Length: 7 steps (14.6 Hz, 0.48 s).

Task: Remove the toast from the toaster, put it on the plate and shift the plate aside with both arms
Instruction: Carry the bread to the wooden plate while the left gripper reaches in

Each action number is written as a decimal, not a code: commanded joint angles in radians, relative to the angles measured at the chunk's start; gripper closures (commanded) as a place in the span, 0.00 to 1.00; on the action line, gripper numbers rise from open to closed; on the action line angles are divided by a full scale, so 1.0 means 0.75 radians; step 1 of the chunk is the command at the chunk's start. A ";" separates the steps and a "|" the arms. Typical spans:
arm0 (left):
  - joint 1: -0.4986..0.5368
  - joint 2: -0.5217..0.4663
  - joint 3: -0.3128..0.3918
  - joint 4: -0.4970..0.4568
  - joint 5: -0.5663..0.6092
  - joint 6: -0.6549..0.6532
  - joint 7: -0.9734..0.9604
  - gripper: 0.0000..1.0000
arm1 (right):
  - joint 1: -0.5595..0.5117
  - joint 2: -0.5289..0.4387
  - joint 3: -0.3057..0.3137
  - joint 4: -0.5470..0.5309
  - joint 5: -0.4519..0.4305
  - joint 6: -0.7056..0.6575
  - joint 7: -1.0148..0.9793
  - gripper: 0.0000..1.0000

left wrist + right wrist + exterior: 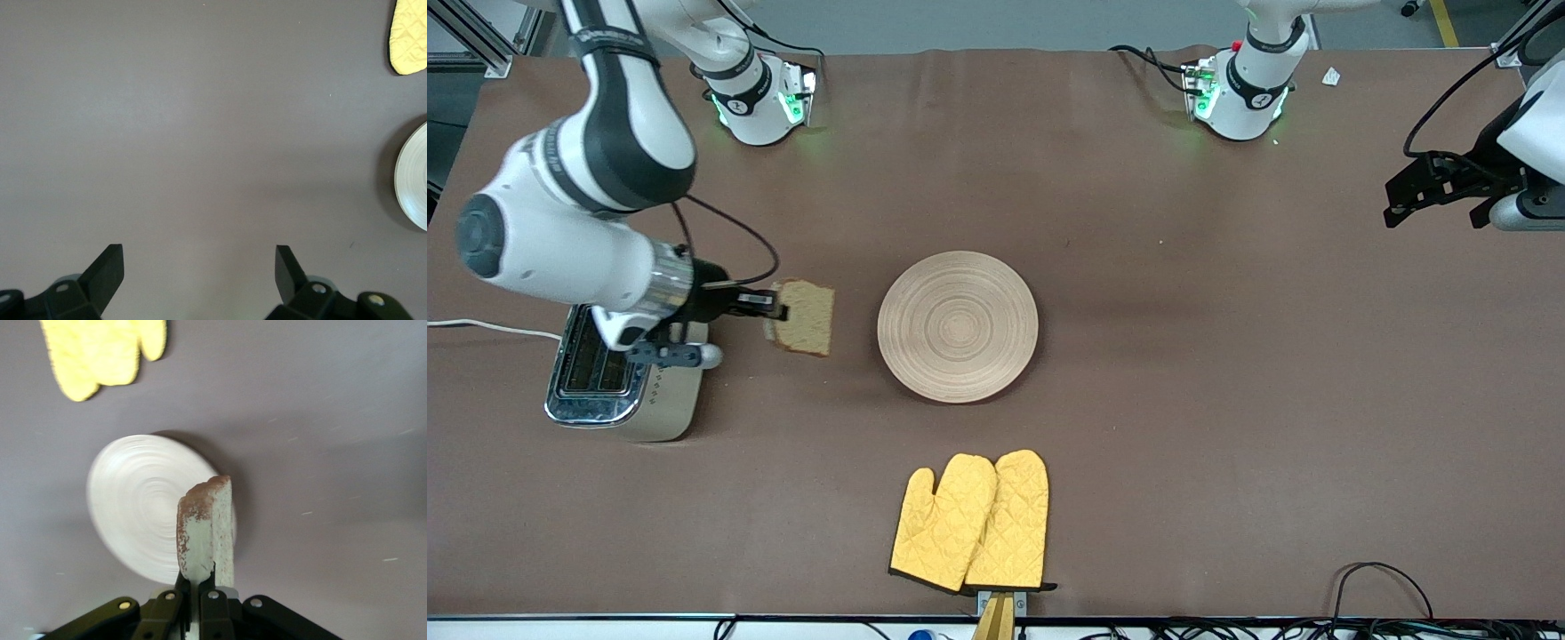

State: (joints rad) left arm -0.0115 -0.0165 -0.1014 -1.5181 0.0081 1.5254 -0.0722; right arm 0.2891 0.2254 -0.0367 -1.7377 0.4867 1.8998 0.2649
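No readable brand or writing anywhere that I can make out; there's some lettering on a black band of the right arm, but it's too small to read.

The right gripper [769, 307] is clamping its fingers shut on the toast [806, 317], holding it in the air over the bare table between the toaster [618, 387] and the plate [958, 326]. The toast is a squarish light-brown slice with a darker crust; in the right wrist view it's showing edge-on, and the pinched end is hidden by the fingers. The plate is lying flat mid-table, round, shallow, pale wood with ring grain, nothing on it.

The toaster is sitting at the right arm's end of the table, shiny metal top with two dark slots, cream sides, partly covered by the arm. A white cord is running off it and getting cut off at the frame edge.

Two yellow quilted oven mitts [971, 524] with black cuffs are lying overlapped, nearer the front camera than the plate.

The left gripper [199, 275] is waiting over the bare brown table at its own end, fingers spread wide, holding nothing. Its arm is mostly cropped in the front view.
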 commanded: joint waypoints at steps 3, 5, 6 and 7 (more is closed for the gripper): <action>-0.013 0.083 0.000 0.058 0.002 0.003 0.027 0.00 | 0.291 -0.012 -0.012 -0.162 0.263 0.352 0.152 1.00; -0.013 0.140 -0.002 0.097 -0.005 0.005 0.029 0.00 | 0.387 -0.006 -0.010 -0.233 0.392 0.514 0.152 1.00; -0.015 0.167 -0.002 0.116 -0.007 0.005 0.031 0.00 | 0.408 -0.006 -0.010 -0.264 0.443 0.567 0.146 1.00; -0.015 0.196 -0.002 0.124 -0.009 0.005 0.031 0.00 | 0.436 0.006 -0.010 -0.274 0.500 0.588 0.130 1.00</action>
State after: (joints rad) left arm -0.0178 0.0737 -0.1037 -1.4820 0.0080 1.5367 -0.0718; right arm 0.5935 0.2434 -0.0338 -1.8934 0.7781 2.2995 0.3788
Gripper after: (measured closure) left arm 0.000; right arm 0.930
